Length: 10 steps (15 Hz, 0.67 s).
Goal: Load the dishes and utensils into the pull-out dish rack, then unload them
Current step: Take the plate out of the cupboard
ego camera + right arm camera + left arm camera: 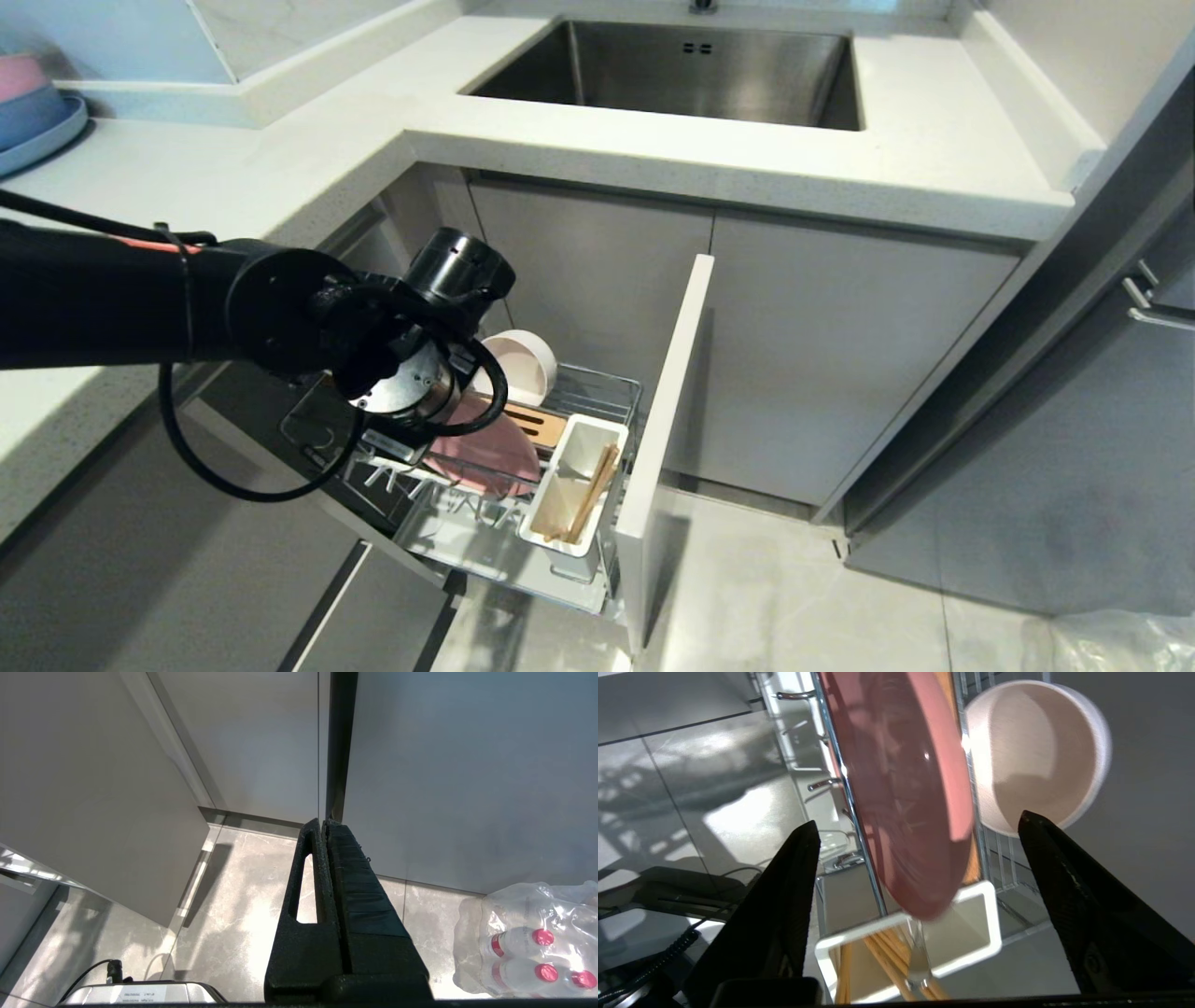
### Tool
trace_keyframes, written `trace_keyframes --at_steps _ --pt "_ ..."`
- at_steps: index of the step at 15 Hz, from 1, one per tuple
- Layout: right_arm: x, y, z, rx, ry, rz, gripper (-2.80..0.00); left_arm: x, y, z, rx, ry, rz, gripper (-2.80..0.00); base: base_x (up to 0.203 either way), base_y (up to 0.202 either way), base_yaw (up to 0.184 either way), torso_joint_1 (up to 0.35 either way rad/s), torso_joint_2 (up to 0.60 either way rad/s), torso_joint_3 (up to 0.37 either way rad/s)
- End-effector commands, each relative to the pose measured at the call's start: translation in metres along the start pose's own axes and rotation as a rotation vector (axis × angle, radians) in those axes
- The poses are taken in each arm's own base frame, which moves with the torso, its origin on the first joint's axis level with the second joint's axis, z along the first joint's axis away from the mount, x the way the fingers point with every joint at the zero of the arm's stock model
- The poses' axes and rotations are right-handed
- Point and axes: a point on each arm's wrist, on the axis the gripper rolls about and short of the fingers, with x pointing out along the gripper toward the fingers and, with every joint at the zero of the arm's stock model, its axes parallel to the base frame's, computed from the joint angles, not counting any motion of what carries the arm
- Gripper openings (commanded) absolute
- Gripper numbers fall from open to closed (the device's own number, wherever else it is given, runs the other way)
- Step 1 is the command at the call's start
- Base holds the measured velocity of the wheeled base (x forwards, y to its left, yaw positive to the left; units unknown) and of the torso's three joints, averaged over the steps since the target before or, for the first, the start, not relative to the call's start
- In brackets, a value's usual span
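Currently your left gripper [920, 826] stands released over the pull-out dish rack [597, 397], its two black fingers [784, 896] spread wide apart and holding nothing. Seen from the left wrist, the pink plate [906, 788] stands on edge in the gap between those fingers, clear of both.

In the head view the left arm reaches in from the left edge to the centre of the frame and hides the gripper itself. The rack sits drawn out at lower centre, with its grey cabinet front [663, 439] along the rack's right side. The pink plate [485, 453] stands upright in the wire prongs, partly behind the wrist. The cream-white bowl [523, 364] rests on its side just above the plate in the frame, at the inner end of the rack, its opening turned toward the plate. A slotted wooden strip [541, 425] lies between the bowl and the white cutlery caddy [597, 439]. The chopsticks [593, 495] lean inside the caddy; a spoon [920, 956] appears there too in the left wrist view, though it is blurred.

Your right gripper [325, 826] hangs with its fingers pressed together, empty, pointing at the floor before grey cabinet doors. A wrapped pack of bottles [528, 942] lies at the lower right of that view.

On the table, the sink [672, 70] occupies the upper centre, and stacked blue and pink dishes [33, 107] sit at the upper left.
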Motion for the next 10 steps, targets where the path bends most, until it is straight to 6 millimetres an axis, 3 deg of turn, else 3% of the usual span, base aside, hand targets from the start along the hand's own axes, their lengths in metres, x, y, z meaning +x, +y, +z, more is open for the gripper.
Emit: trace_keyframes --at_steps 1,10 --pt "0.000 0.000 0.000 0.000 0.002 0.000 -2.80 0.017 -0.001 -0.005 0.001 -0.001 0.039 0.00 0.000 0.000 0.000 0.000 0.00 0.000" --pt "0.000 0.000 0.000 0.000 0.002 0.000 -2.80 0.037 -0.011 -0.011 -0.006 0.024 0.051 0.00 0.000 0.000 0.000 0.000 0.00 0.000"
